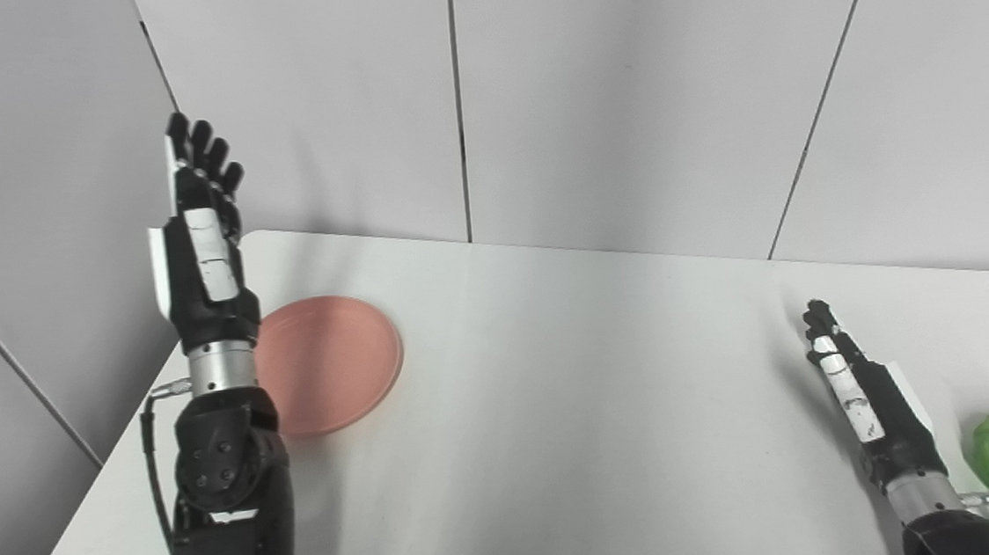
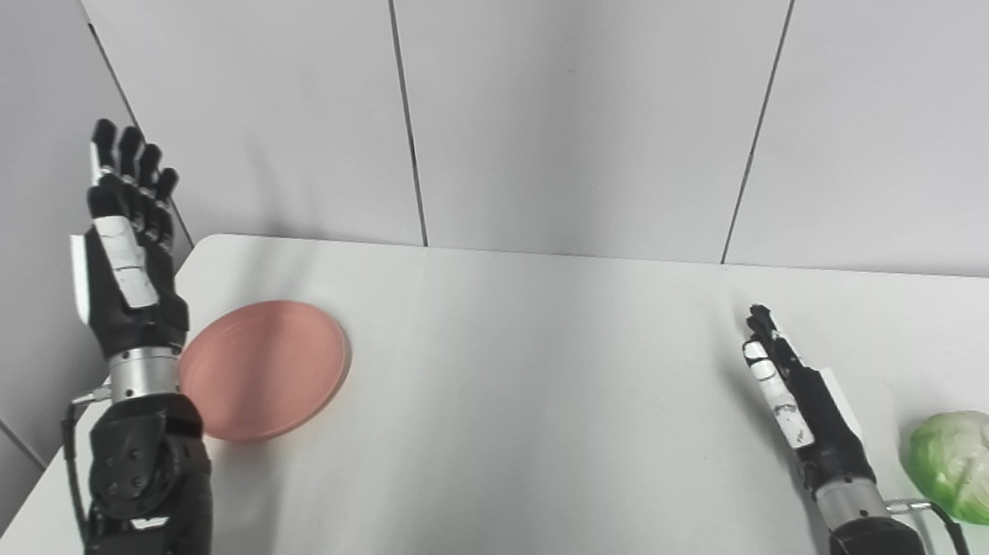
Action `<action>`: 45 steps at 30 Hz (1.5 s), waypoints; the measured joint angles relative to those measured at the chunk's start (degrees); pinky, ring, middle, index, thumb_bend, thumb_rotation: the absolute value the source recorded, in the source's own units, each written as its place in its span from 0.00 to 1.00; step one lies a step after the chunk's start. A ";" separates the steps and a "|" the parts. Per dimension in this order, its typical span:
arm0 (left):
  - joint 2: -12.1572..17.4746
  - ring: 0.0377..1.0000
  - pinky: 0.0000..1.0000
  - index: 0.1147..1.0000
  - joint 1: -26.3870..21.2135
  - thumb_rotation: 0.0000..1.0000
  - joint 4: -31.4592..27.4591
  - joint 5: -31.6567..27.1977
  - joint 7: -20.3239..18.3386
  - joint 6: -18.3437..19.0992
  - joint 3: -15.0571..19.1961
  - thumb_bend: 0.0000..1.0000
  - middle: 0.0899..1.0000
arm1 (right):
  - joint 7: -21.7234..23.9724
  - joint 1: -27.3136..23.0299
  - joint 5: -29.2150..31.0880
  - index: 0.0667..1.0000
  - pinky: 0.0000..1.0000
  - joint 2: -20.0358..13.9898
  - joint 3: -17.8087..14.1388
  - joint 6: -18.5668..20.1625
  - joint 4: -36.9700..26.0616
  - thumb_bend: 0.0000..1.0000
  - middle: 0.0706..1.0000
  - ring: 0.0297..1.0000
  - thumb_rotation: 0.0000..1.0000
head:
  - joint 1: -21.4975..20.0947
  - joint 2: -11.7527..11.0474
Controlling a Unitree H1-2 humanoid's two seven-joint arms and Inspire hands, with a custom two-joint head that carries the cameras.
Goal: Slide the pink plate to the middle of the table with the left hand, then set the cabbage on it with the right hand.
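The round, shallow pink plate [image 2: 265, 369] lies near the desk's [image 2: 539, 397] left edge; the pale green, crinkled cabbage [image 2: 977, 467] sits near its right edge. The left robot hand [image 2: 128, 244] is raised with fingers spread, empty; the right robot hand [image 2: 800, 403], just beside the cabbage, is likewise empty with fingers extended.

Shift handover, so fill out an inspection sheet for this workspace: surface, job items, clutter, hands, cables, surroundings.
Surface: white table, bare in the middle.
Job items: pink plate at the table's left side, nothing on it; cabbage at the right near edge, resting on the table, untouched.
Clutter: nothing seen.
Hands: left hand raised above the table's left edge, fingers straight, holding nothing; right hand low over the table beside the cabbage, fingers straight, holding nothing.
Cables: black cable looping off the left wrist; another black lead at the right wrist.
Surroundings: grey wall panels with dark seams behind and left.
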 measured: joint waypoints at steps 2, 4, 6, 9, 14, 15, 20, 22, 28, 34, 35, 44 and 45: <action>0.85 1.00 1.00 1.00 -0.25 1.00 1.58 -1.60 0.00 -0.42 1.12 0.90 1.00 | -0.05 0.00 -0.14 0.95 0.98 0.00 -0.01 0.00 0.02 0.70 0.95 0.95 1.00 | 0.00 0.00; 1.23 1.00 1.00 1.00 -0.30 1.00 2.73 -2.95 0.01 -1.09 1.98 0.89 1.00 | -0.18 0.01 -0.29 0.96 0.99 -0.02 -0.01 0.00 0.02 0.70 0.95 0.96 1.00 | 0.00 0.09; 1.49 1.00 1.00 1.00 -0.30 1.00 3.40 -4.16 0.02 -1.19 2.51 0.89 1.00 | -0.29 0.01 -0.62 0.96 0.99 -0.02 0.03 0.01 -0.06 0.69 0.95 0.96 1.00 | 0.00 0.09; 1.62 1.00 1.00 1.00 -0.38 1.00 4.26 -4.43 0.38 -1.40 3.49 0.88 1.00 | -0.29 0.03 -0.85 0.96 0.99 -0.02 0.07 0.02 -0.22 0.69 0.95 0.96 1.00 | 0.00 0.09; 2.26 1.00 1.00 1.00 -0.88 1.00 7.21 -4.90 0.90 -1.67 4.92 0.89 1.00 | -0.02 0.01 -0.52 0.96 1.00 -0.03 0.03 -0.01 0.01 0.69 0.96 0.97 1.00 | 0.00 0.17; 2.32 1.00 1.00 1.00 -0.89 1.00 7.49 -5.20 0.94 -1.71 5.12 0.89 1.00 | -0.03 0.00 -0.45 0.96 1.00 -0.03 0.01 -0.04 0.06 0.70 0.96 0.97 1.00 | 0.00 0.18; 2.90 1.00 1.00 1.00 -1.04 1.00 9.52 -5.70 1.04 -1.85 5.71 0.90 1.00 | -0.05 -0.19 -0.48 0.97 1.00 -0.08 0.00 -0.33 0.96 0.70 0.96 0.97 1.00 | 0.09 0.18; 3.31 1.00 1.00 1.00 -1.09 1.00 10.13 -5.70 1.04 -1.90 5.71 0.89 1.00 | 0.03 -0.20 -0.45 0.97 1.00 -0.13 0.02 -0.56 1.09 0.70 0.96 0.97 1.00 | 0.09 0.18; 4.56 0.99 1.00 1.00 -1.05 1.00 13.37 -7.37 1.04 -1.89 5.96 0.89 0.99 | 0.12 -0.27 -0.20 0.96 1.00 -0.13 0.01 -0.71 1.29 0.71 0.96 0.97 1.00 | 0.09 0.26; 5.06 0.98 1.00 1.00 -1.06 1.00 15.09 -9.80 1.03 -1.88 6.62 0.89 0.99 | 0.10 -0.27 -0.29 0.96 1.00 -0.13 0.02 -0.80 1.27 0.70 0.96 0.97 1.00 | 0.00 0.35; 5.08 0.98 1.00 1.00 -1.06 1.00 15.27 -10.16 1.04 -1.88 6.74 0.89 0.99 | 0.10 -0.27 -0.30 0.96 1.00 -0.13 0.02 -0.80 1.26 0.70 0.96 0.97 1.00 | 0.17 0.35; 6.18 0.99 1.00 1.00 -1.14 1.00 17.88 -11.78 1.03 -1.87 7.22 0.89 0.99 | -0.01 -0.27 -0.73 0.96 1.00 -0.13 0.03 -0.85 1.02 0.72 0.96 0.97 1.00 | 0.09 0.44; 6.22 1.00 1.00 1.00 -1.14 1.00 18.21 -11.78 1.03 -1.87 7.21 0.89 0.99 | -0.01 -0.27 -0.70 0.96 1.00 -0.13 0.03 -0.85 1.00 0.72 0.96 0.97 1.00 | 0.17 0.44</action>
